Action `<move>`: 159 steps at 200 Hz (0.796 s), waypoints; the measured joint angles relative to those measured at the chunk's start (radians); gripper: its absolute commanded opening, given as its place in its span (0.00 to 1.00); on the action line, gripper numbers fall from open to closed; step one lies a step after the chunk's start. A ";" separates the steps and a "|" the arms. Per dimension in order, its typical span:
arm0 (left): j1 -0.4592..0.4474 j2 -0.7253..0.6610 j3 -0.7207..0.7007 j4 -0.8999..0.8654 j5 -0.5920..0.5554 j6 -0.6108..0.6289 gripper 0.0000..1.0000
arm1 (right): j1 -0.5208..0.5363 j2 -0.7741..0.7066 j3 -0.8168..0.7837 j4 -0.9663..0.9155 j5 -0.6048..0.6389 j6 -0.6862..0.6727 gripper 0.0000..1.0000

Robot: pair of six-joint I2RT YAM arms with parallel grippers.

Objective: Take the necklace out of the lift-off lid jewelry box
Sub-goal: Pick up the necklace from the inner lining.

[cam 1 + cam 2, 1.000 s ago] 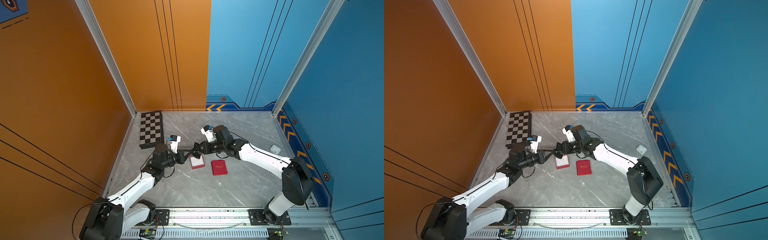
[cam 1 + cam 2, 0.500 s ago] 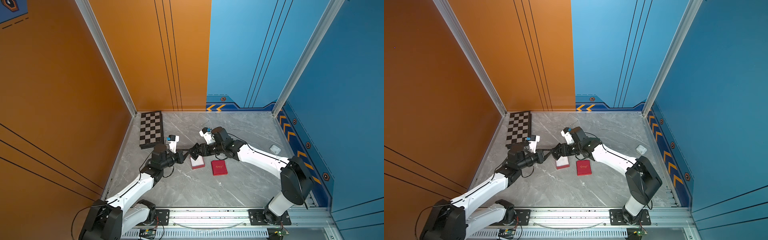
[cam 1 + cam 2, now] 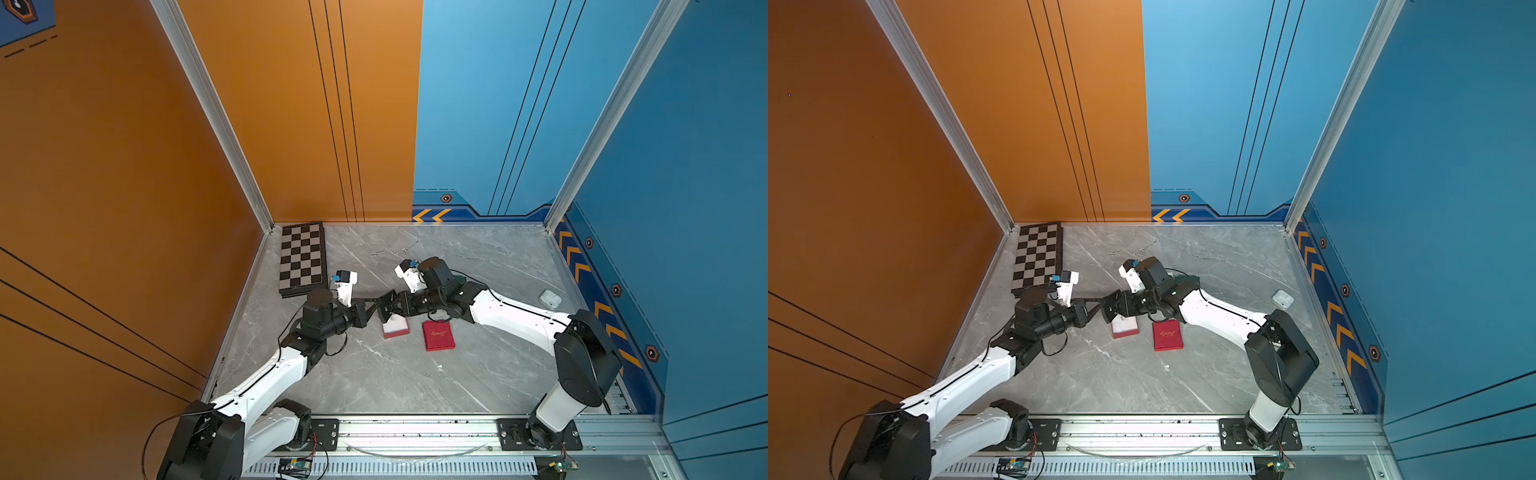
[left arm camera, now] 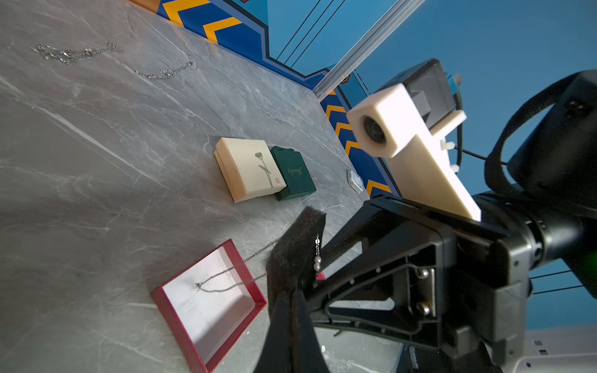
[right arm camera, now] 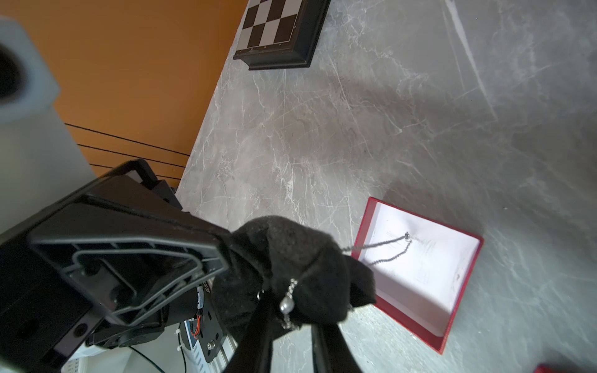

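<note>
The red lift-off lid jewelry box (image 3: 395, 330) (image 4: 174, 319) stands open on the grey table, its red lid (image 3: 438, 336) lying beside it. A black foam pad (image 4: 294, 245) (image 5: 290, 252) hangs above the box's edge between both grippers. The necklace (image 4: 317, 263) is threaded on the pad, its pearl pendant (image 5: 286, 303) on the pad's face and its chain (image 5: 387, 248) trailing down into the box. My left gripper (image 4: 292, 292) is shut on the pad's lower edge. My right gripper (image 5: 290, 323) pinches the opposite edge, beside the pendant.
A chessboard (image 3: 302, 258) lies at the back left by the orange wall. Loose silver chains (image 4: 74, 53) rest on the table behind the box. A cream box (image 4: 255, 168) and a green box (image 4: 294, 174) sit under the right arm. A white earbud case (image 3: 550, 298) is at the right.
My right gripper has moved slightly down, still holding the pad over the box. The left arm holds still.
</note>
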 measured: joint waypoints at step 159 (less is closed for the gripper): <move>0.002 -0.019 0.000 -0.048 -0.007 0.026 0.00 | -0.124 0.000 0.000 -0.007 -0.030 -0.005 0.07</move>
